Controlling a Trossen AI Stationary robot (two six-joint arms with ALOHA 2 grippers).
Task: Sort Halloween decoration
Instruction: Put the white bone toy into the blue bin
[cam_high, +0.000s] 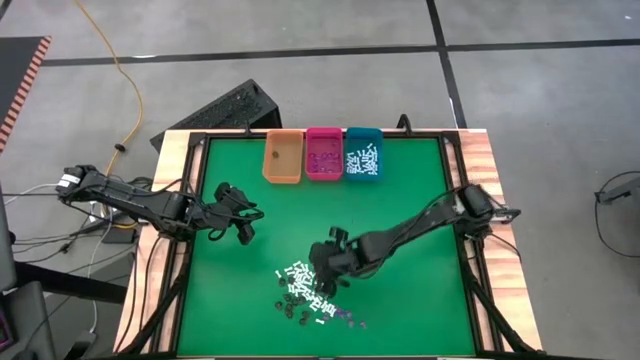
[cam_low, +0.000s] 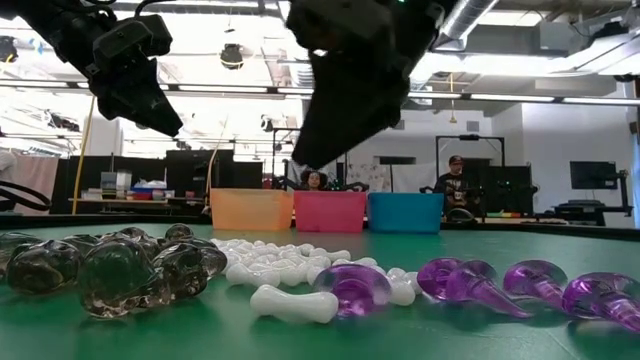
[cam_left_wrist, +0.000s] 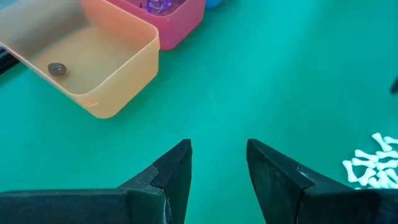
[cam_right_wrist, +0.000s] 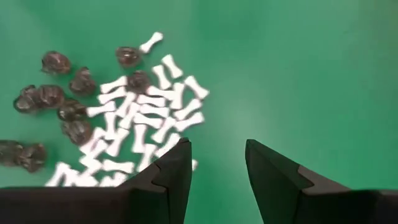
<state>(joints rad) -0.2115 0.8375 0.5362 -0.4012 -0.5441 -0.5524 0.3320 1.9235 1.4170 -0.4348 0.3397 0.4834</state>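
Bins (cam_high: 322, 155) hold some pieces; most decorations (cam_high: 305, 290) lie unsorted on the bench (cam_high: 400, 190). Right hand (cam_high: 325, 275) hovers released above them; left hand (cam_high: 245, 225) waits, released.

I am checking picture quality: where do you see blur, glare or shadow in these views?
Low view: the nearest dark pieces and purple pieces look soft, and ceiling lights glare above the bins. Right wrist view: the white bones are slightly blurred. High view: the green mat is evenly lit, with faint shadows.
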